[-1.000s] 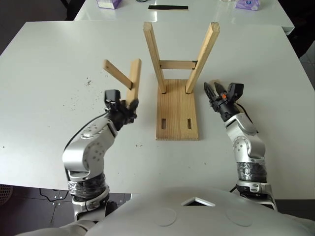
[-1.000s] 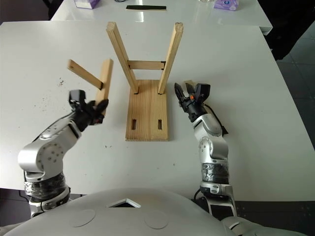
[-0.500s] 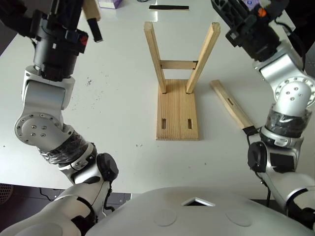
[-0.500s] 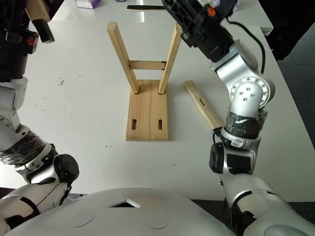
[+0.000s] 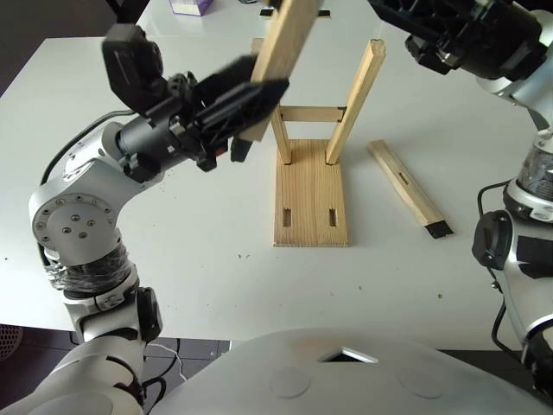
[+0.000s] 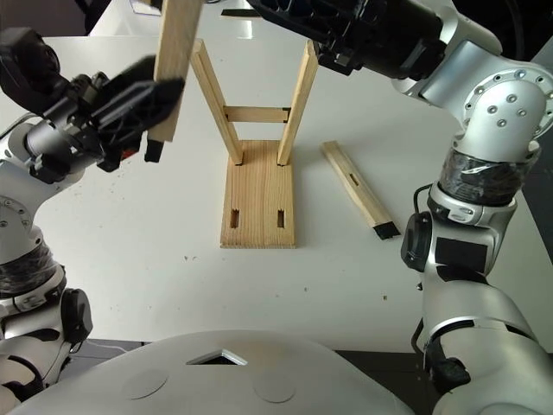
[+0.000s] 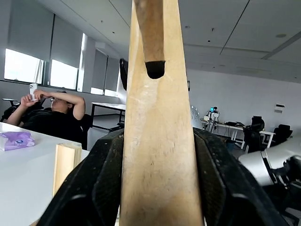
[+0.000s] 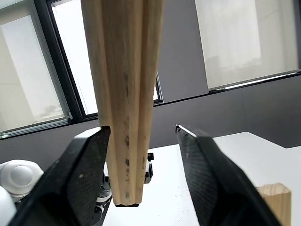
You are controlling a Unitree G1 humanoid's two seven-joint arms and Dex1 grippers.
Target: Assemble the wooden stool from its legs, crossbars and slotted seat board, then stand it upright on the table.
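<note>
The slotted seat board [image 5: 313,206] lies flat on the white table with two legs [image 5: 356,97] standing in it, joined by a crossbar [image 5: 311,113]. My left gripper [image 5: 249,97] is raised over the table and shut on another wooden leg [image 5: 285,39] that slants up past the top edge. In the left wrist view this leg [image 7: 157,141] sits tight between both fingers [image 7: 101,188]. My right gripper [image 6: 333,30] is held high at the upper right. In the right wrist view a wooden bar [image 8: 124,94] hangs between its spread fingers [image 8: 207,174], with a gap on one side.
A loose leg [image 5: 404,185] with a black end lies on the table right of the seat board. Small boxes and a dark strip [image 5: 298,13] sit on the far table. The near table area in front of the board is bare.
My left arm has swung in from the far left, bringing its leg tilted over the standing legs. My right arm has shifted further up and inward. The loose leg stays where it was.
</note>
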